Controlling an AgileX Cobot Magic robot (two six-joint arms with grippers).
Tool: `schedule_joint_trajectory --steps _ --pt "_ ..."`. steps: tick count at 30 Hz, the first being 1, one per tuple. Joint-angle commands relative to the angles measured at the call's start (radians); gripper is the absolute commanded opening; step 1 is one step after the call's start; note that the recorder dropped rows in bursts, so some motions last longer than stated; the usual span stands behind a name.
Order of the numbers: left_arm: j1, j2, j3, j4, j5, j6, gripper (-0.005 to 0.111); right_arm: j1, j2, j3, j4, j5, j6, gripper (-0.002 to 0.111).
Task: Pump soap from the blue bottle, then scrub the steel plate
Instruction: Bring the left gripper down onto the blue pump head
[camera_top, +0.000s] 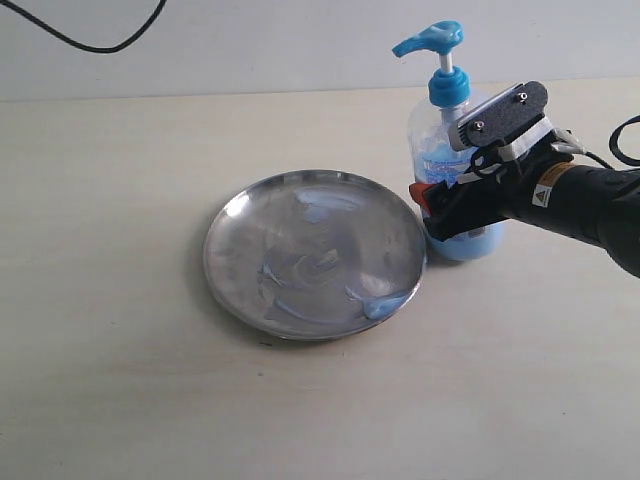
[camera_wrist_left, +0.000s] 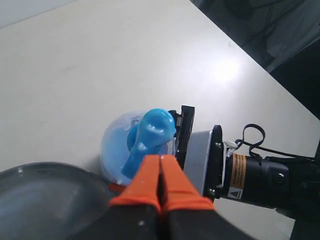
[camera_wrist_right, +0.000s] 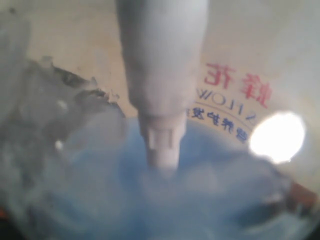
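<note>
The blue bottle stands upright just right of the steel plate, its bright blue pump head pointing left over the plate's edge. My right gripper is shut on the bottle's body from the right. Its wrist view is pressed against the bottle, showing blue soap and the white dip tube. Pale blue soap smears the plate, thickest at its near right rim. My left gripper is shut and empty, hovering above the pump head; the exterior view does not show it.
A black cable loops across the back left corner. The table's right edge drops to a dark area. The right arm lies beside the bottle, under my left gripper. Bare tabletop surrounds the plate.
</note>
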Motion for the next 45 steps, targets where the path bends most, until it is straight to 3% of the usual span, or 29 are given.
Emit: schedule_joint_trajectory --steps 1,10,33,45 --pt "-0.031 0.035 -0.060 -0.009 0.005 -0.007 0.000 0.001 -0.014 -0.017 0.010 -0.116 -0.007 0.000" --pt "-0.054 0.102 -0.127 0.001 0.010 -0.010 0.000 0.001 -0.014 -0.017 0.010 -0.116 -0.007 0.000" --pt "-0.087 0.135 -0.127 0.004 -0.118 -0.010 0.000 0.001 -0.014 -0.017 0.010 -0.116 -0.007 0.000" --pt "-0.091 0.160 -0.127 0.047 -0.105 -0.010 0.000 0.001 -0.014 -0.017 0.010 -0.116 -0.007 0.000"
